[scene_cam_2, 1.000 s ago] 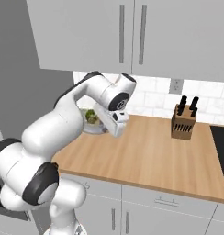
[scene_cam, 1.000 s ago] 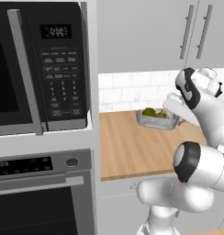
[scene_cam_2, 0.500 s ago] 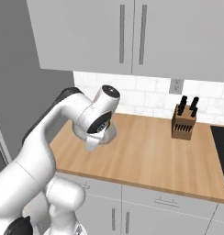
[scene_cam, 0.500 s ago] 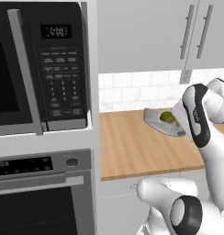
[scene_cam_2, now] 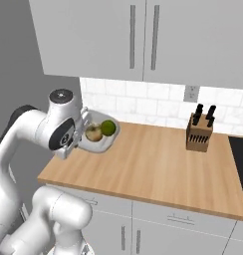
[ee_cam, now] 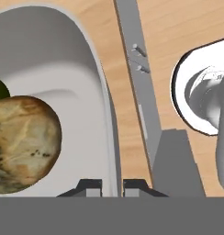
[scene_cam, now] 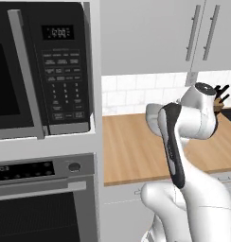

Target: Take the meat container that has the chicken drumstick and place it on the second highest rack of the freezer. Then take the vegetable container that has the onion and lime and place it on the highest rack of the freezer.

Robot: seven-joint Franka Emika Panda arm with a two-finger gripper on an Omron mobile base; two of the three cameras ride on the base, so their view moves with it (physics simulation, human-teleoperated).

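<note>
- Fingers (ee_cam: 112, 186) pinch the rim of the container (ee_cam: 93, 69), one tip on each side of its wall, nearly pressed together.
- Container (scene_cam_2: 99, 142) is a shallow pale-grey bowl that reaches away from the fingers; in the right base view it appears raised off the desk (scene_cam_2: 158, 167), though I cannot tell for sure that it has no contact with the wood.
- Onion (ee_cam: 22, 144) lies inside the container just beyond the inner fingertip, mottled tan and brown.
- Lime (ee_cam: 0, 89) sits past the onion, farther from the fingers, touching it or nearly so; in the right base view the lime (scene_cam_2: 108, 127) and the onion (scene_cam_2: 93, 133) lie side by side in the bowl.
- Desk (ee_cam: 178, 32) is light wood and spreads out behind the container.
- Drawer front (ee_cam: 141, 96), grey with two small bar handles, runs beside the outer fingertip along the desk edge.
- Knife block (scene_cam_2: 198, 134) stands on the desk well apart from the fingers, near the tiled wall (scene_cam_2: 143, 104).
- Microwave (scene_cam: 39, 71) and oven (scene_cam: 41, 198) stand stacked at the desk's far end, well apart from the fingers.
- Arm (scene_cam: 183, 127) bends in front of the desk in the left base view, covering the fingers and most of the container.
</note>
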